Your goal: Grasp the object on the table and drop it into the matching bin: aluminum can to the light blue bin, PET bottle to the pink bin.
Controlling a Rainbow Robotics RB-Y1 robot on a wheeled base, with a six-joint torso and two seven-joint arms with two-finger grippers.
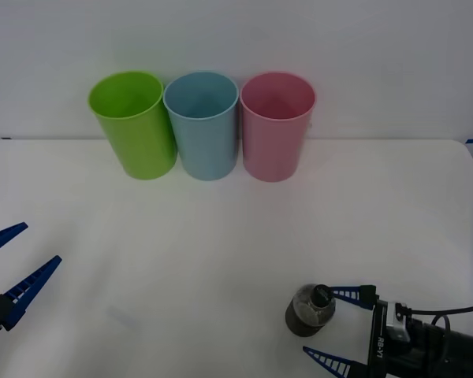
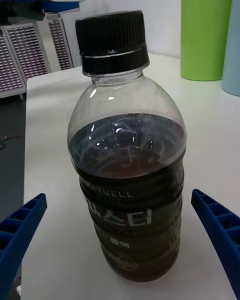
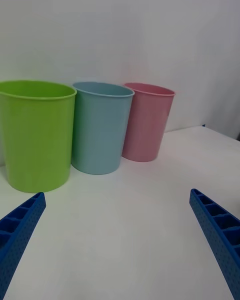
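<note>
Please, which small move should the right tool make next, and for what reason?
Probably it should move forward, still open, until the PET bottle is between its fingers. The right tool is open with its blue fingertips still short of the upright bottle, not touching it yet. The pink bin stands far across the table. The left tool waits open.

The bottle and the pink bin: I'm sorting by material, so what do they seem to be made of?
Bottle: looks like clear, glossy plastic; the dark drink shows through its ribbed wall, and glints sit on the shoulder. Its cap seems matte black plastic with fine ridges. Pink bin: probably opaque moulded plastic, smooth with a soft sheen and a thin rim.
</note>
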